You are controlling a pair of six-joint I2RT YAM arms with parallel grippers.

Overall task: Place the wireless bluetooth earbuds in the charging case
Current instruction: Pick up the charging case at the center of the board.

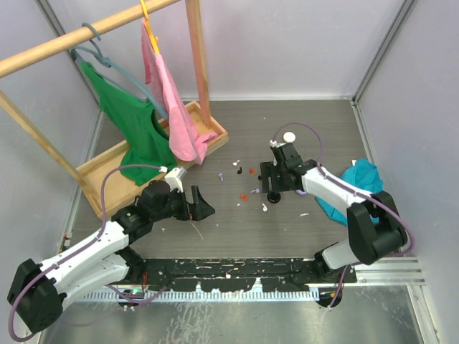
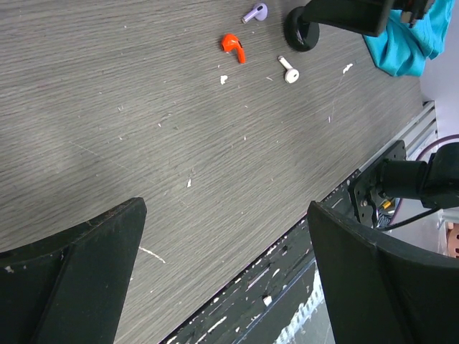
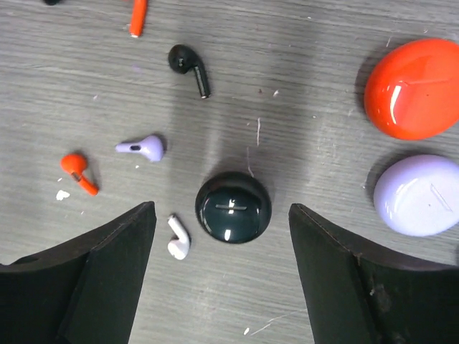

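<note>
A dark round charging case [image 3: 233, 208] lies shut on the grey table, between the fingers of my open right gripper [image 3: 221, 215] and touching neither one. A white earbud [image 3: 177, 238] lies just left of the case, close to the left finger. Further left are a lilac earbud [image 3: 142, 148] and a red earbud [image 3: 77, 172], and a black earbud [image 3: 190, 68] lies beyond. My left gripper [image 2: 226, 215] hovers open and empty near the table's front edge. From there the red earbud [image 2: 232, 44], the white earbud [image 2: 288, 72] and the case [image 2: 301, 32] show far ahead.
A red case [image 3: 412, 87] and a lilac case [image 3: 417, 195] lie right of the right gripper. A white round case [image 1: 288, 136] sits behind the right arm, and a teal cloth [image 1: 358, 183] to its right. A wooden clothes rack [image 1: 197, 64] with green and pink garments stands at the back left.
</note>
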